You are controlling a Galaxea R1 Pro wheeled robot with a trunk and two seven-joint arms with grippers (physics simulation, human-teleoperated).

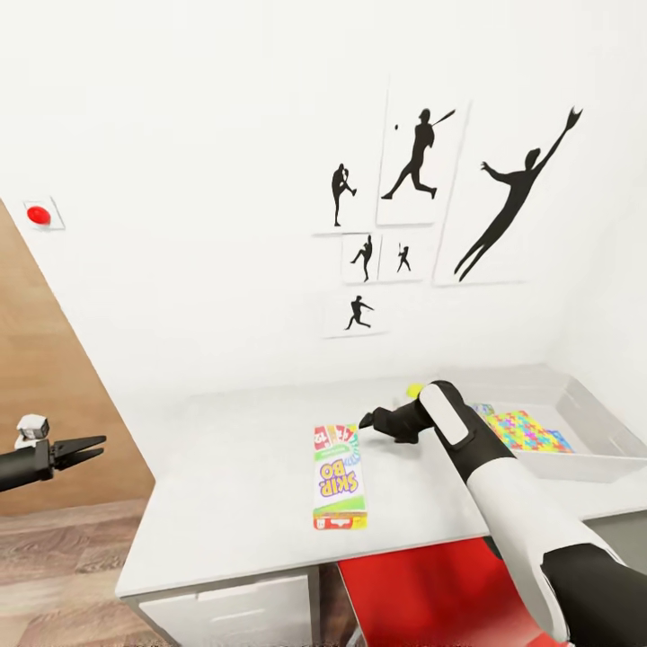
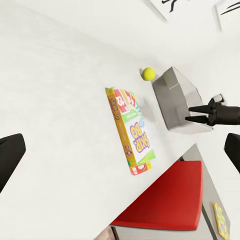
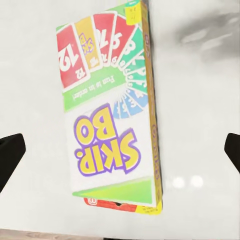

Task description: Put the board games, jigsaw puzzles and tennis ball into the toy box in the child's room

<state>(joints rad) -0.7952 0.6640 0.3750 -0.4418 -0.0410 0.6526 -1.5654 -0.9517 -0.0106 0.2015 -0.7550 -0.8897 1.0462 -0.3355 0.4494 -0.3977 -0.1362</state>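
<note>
A flat red seat point(image 1: 431, 589) sits closest, under the pale grey-white table point(image 1: 225, 485). The colourful Skip-Bo game box point(image 1: 340, 476) lies flat on it. The right gripper point(image 1: 368, 420) hovers beside the box, fingers apart, holding nothing. The left gripper point(image 1: 90, 447) hangs off the table, open and empty.

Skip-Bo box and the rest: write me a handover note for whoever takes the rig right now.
Right gripper: open, empty, just above the Skip-Bo box, which lies flat on the table.
Left gripper: open, empty, off the table's left edge.
Toy box: on the table to the right, holds one jigsaw puzzle.
Tennis ball: on the table beside the toy box.
Left: Skip-Bo box and ball; other toys not accounted for.
</note>
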